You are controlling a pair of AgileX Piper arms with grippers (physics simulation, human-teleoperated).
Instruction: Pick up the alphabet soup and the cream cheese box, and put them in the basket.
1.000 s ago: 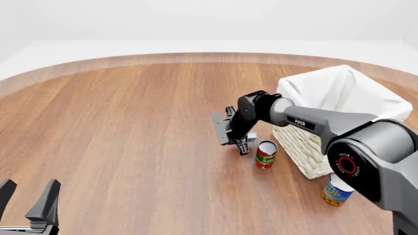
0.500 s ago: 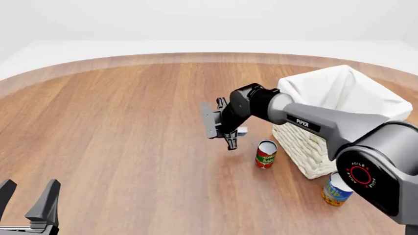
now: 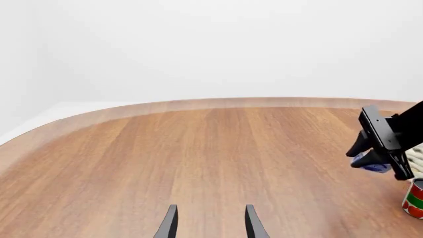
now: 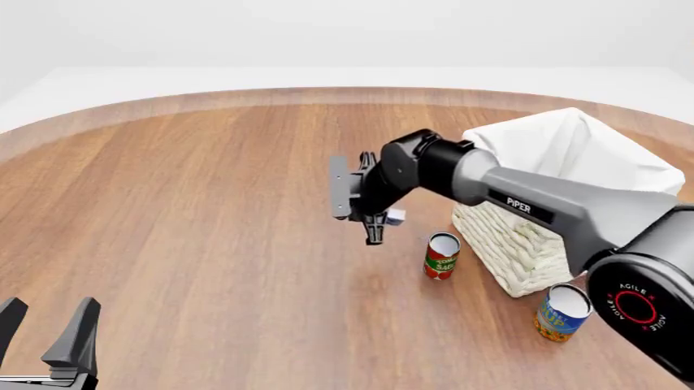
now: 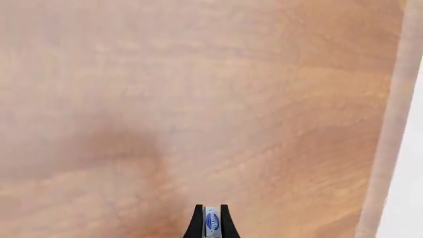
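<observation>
The small flat white-and-pale-blue cream cheese box [image 5: 211,220] is clamped between the fingers of the right gripper [image 4: 375,218] and held above the wooden table [image 4: 195,203], left of the big cream-white wicker basket [image 4: 518,244]. The carry step appears to be in hand; next the box would need to be brought over the basket's cloth-lined opening and let go. The short blue alphabet soup can [image 4: 561,313] is left standing beside the basket's near corner, and the left gripper [image 3: 208,223] is parked with its fingers spread, nothing between them.

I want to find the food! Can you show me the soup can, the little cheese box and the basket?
soup can [image 4: 561,314], front view, on its blue label.
cheese box [image 5: 211,221], right wrist view, on its blue mark.
basket [image 4: 509,244], front view, on its woven side wall.
</observation>
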